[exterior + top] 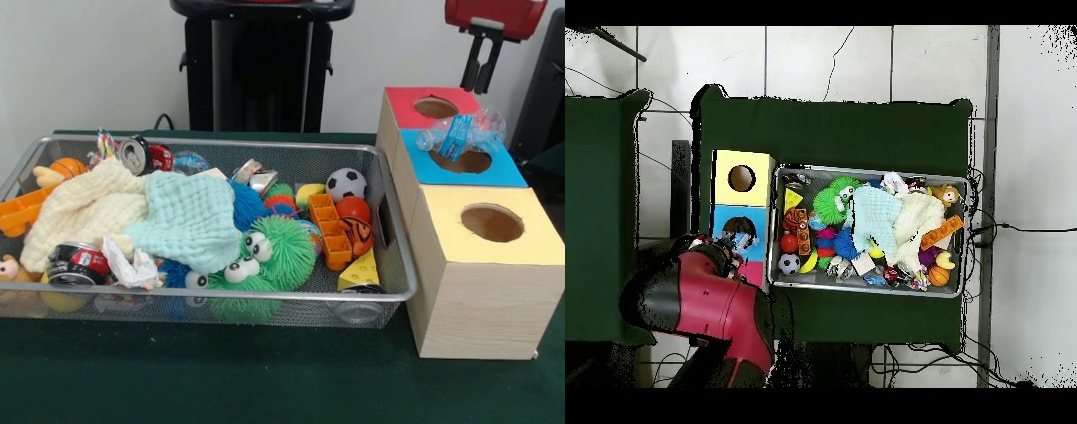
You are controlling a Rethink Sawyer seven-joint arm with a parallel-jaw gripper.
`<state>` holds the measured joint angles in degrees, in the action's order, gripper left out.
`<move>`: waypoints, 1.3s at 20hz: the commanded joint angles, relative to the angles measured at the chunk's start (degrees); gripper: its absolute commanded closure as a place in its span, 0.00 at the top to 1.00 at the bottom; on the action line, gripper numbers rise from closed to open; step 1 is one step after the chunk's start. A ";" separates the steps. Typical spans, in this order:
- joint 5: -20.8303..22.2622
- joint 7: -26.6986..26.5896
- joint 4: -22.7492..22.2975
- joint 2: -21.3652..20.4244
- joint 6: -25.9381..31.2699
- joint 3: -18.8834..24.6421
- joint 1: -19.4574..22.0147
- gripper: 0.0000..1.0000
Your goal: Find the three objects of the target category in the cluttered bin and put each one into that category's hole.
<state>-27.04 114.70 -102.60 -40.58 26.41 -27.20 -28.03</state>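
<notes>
Front view: we note the pincer (482,78) hanging from the red arm (494,15) above the wooden box (481,283), its two black fingers (470,64) pointing down, close together and holding nothing; it reads as released, just above the plastic bottle (461,134). The bottle, clear with a blue label, lies on its side across the blue-topped hole (465,162), not dropped through. Behind it is the red-topped hole (435,108), in front the yellow-topped hole (492,223). The wire bin (399,265) stands on the green desk (221,380) just beside the box, crammed with a cream cloth (84,208), a mint cloth (194,219), a green fuzzy toy with eyes (269,256), a soccer ball (346,184), crushed cans (141,155), an orange tray piece (331,231) and a cheese wedge (360,272). Overhead view: we see the arm (700,305) reaching over the red and blue sections of the box (743,215); the bottle (737,238) shows at the blue section. The bin (870,170) lies beside the box, the two cloths heaped in its middle. The pincer itself is hidden under the arm here.
</notes>
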 commanded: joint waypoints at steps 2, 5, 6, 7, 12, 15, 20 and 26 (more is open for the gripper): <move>0.48 13.58 2.91 -0.17 7.44 1.03 -0.36 0.00; 0.33 13.46 2.17 0.61 5.34 1.17 -0.58 0.00; 0.24 13.44 1.87 1.01 4.48 1.34 -0.61 0.00; 0.06 13.53 1.31 1.22 3.47 1.62 -0.76 0.00; -0.45 13.21 -1.44 1.06 -0.16 2.95 -0.83 0.00; -0.41 12.74 -2.85 0.50 -1.45 3.42 -0.67 0.00; -0.27 11.70 -4.93 -0.66 -2.92 4.20 -0.19 0.00; -0.34 11.05 -6.97 -1.05 -5.53 5.51 0.50 0.00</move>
<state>-27.04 114.70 -103.49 -40.99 24.67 -27.73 -29.21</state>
